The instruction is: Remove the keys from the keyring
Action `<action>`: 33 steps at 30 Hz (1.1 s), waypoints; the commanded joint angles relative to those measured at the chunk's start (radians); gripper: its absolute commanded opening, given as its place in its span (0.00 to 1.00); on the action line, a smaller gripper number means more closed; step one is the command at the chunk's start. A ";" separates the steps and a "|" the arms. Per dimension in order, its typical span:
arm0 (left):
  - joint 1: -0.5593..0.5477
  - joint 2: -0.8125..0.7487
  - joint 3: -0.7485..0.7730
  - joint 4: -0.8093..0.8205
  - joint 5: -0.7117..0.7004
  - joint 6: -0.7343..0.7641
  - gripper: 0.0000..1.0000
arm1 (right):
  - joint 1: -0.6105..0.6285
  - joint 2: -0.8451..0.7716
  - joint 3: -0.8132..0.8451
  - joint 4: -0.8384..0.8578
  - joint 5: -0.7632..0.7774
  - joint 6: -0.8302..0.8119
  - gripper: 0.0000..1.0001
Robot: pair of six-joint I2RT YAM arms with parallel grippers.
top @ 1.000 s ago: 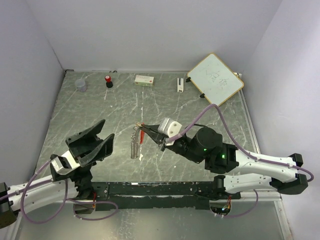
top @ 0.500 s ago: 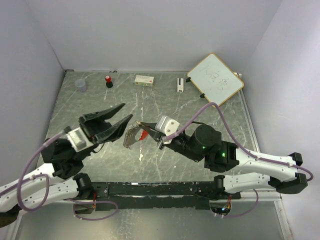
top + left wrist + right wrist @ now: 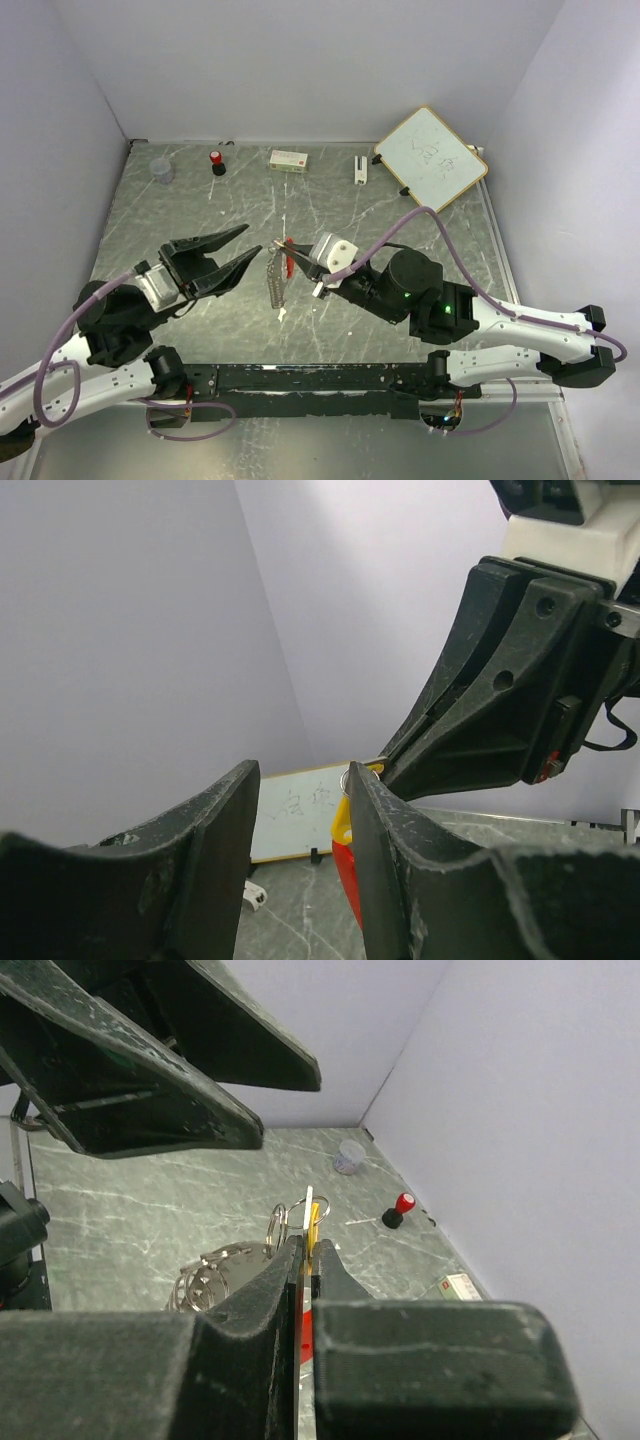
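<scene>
Right gripper (image 3: 292, 257) pinched tight on the keys (image 3: 313, 1228), mid-table. Keyring (image 3: 274, 282) trails from them, a silvery, loose cluster. Left gripper (image 3: 252, 240) about half open, just beside it. Probably light, slick, swingy: take the stiff ring, not the loose links.

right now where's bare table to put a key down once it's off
Bare table lies between the red-capped bottle and small box at the back and the open left gripper. Another patch lies between the whiteboard and the right arm. Crowded at centre, where the right gripper pinches the keys and the keyring hangs.
</scene>
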 commanded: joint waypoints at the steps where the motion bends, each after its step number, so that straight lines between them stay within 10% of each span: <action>1: 0.004 -0.044 -0.018 -0.035 0.006 0.012 0.52 | 0.002 -0.024 0.022 0.043 0.020 -0.013 0.00; 33: 0.004 -0.003 0.015 -0.120 0.049 0.015 0.41 | 0.003 -0.007 0.016 0.062 0.006 -0.019 0.00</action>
